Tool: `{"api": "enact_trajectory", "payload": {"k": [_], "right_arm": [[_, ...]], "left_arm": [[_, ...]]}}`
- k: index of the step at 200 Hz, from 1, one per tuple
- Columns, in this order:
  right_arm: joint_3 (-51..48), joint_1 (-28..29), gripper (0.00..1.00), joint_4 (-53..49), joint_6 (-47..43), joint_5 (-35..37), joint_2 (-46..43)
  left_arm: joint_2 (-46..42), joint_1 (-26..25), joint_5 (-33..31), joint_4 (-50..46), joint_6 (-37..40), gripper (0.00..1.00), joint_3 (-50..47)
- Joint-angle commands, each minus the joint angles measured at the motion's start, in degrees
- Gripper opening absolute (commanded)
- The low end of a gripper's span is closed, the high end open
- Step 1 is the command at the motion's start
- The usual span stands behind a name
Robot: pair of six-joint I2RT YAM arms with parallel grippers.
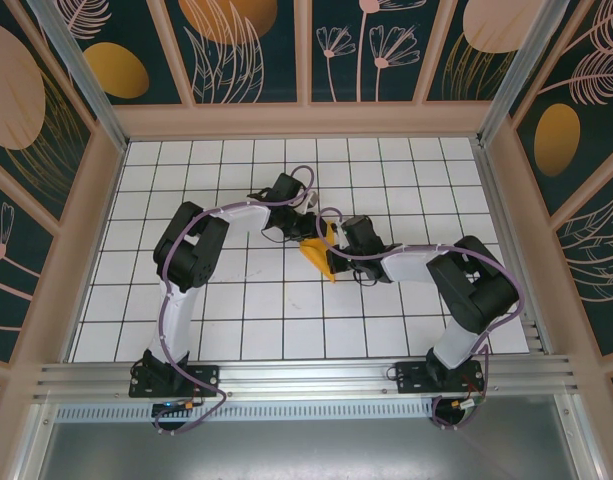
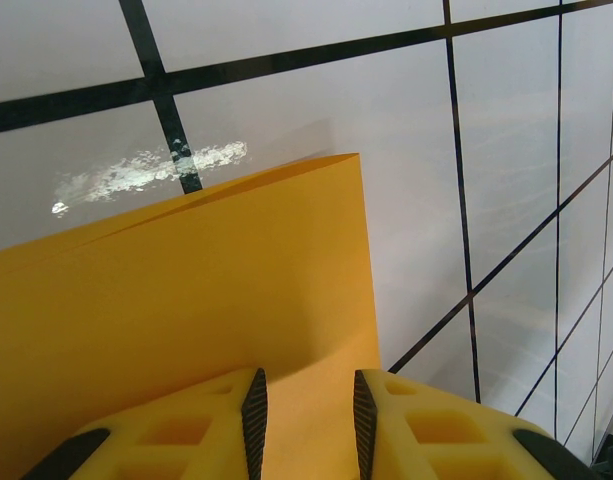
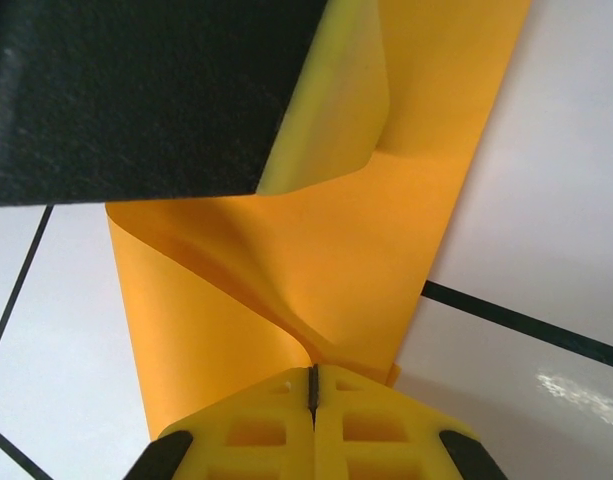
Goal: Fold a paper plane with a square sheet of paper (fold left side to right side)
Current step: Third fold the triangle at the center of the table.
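The square sheet of paper (image 1: 319,257), orange-yellow, sits bent and partly lifted at the middle of the white grid table (image 1: 236,300), between both grippers. My right gripper (image 3: 312,372) is shut on one edge of the sheet (image 3: 316,270), which twists up from the jaws and curls over at the top. In the top view that right gripper (image 1: 336,252) stands at the sheet's right side. My left gripper (image 2: 308,385) hovers over the sheet (image 2: 186,300) with its jaws apart; the paper's flat surface shows through the gap. It reaches in from the upper left (image 1: 308,228).
Wooden-framed walls (image 1: 96,200) painted with leaves and orange ovals close the table on three sides. An aluminium rail (image 1: 306,375) runs along the near edge by the arm bases. The left arm's dark body (image 3: 136,90) hangs just above the right gripper. A white scuff (image 2: 146,172) marks the table.
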Motion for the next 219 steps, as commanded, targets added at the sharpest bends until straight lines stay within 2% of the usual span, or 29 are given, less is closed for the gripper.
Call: {"api": "enact_trajectory", "payload": {"k": [1,45,87,159,170,187,219], "right_arm": [[-0.43,-0.39,0.0,-0.97,0.77,1.4,1.19],[0.06,-0.37,0.0,-1.56,0.71,0.32,3.5],[-0.6,-0.37,0.0,-2.81,0.85,-0.09,4.2],[-2.01,-0.28,0.0,-3.09,0.66,-1.76,4.26],[-1.94,-0.28,0.0,-3.15,0.6,-1.83,4.28],[-1.76,-0.28,0.0,-3.33,0.59,-1.73,4.19],[-1.49,-0.28,0.0,-3.31,0.51,-1.58,4.12]], "left_arm": [[2.58,-0.26,-1.02,-0.39,0.15,0.32,-1.48],[2.32,-0.27,-0.94,-0.57,0.22,0.35,-1.33],[1.48,-0.02,-1.38,-3.08,1.63,0.41,0.73],[-0.95,4.52,0.95,-9.75,4.45,0.54,8.67],[-2.17,5.04,0.81,-9.98,4.54,0.53,8.42],[-5.04,5.18,0.82,-9.16,4.38,0.44,5.45],[-11.41,4.69,7.52,0.06,0.29,0.36,-6.23]]}}
